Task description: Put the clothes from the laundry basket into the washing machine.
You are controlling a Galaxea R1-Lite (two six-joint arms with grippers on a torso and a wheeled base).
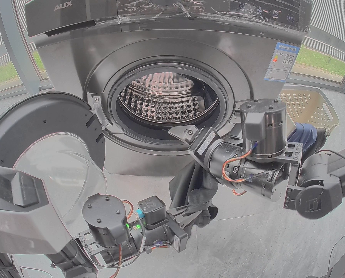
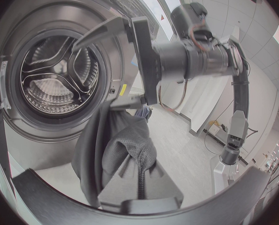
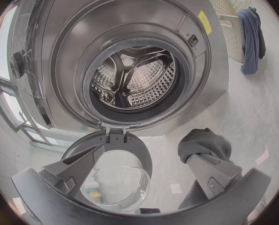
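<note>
The washing machine [image 1: 64,66] stands with its drum [image 1: 166,97] showing nothing inside. My right gripper [image 1: 186,147] is open just in front of the drum's lower rim. A dark grey garment [image 1: 193,186] hangs from its lower finger toward the floor. In the right wrist view that garment [image 3: 205,142] is bunched over one finger [image 3: 214,172]. My left gripper [image 1: 193,215] is below, shut on the garment's lower end. The left wrist view shows the cloth [image 2: 114,144] and its drawstring lying over my left gripper [image 2: 141,169]. The beige laundry basket [image 1: 311,105] stands right of the machine.
The round door [image 1: 45,136] is swung wide open to the left, close to my left arm. A blue garment [image 1: 305,134] hangs over the basket's front rim, with a dark one [image 3: 261,32] beside it. Grey floor lies in front of the machine.
</note>
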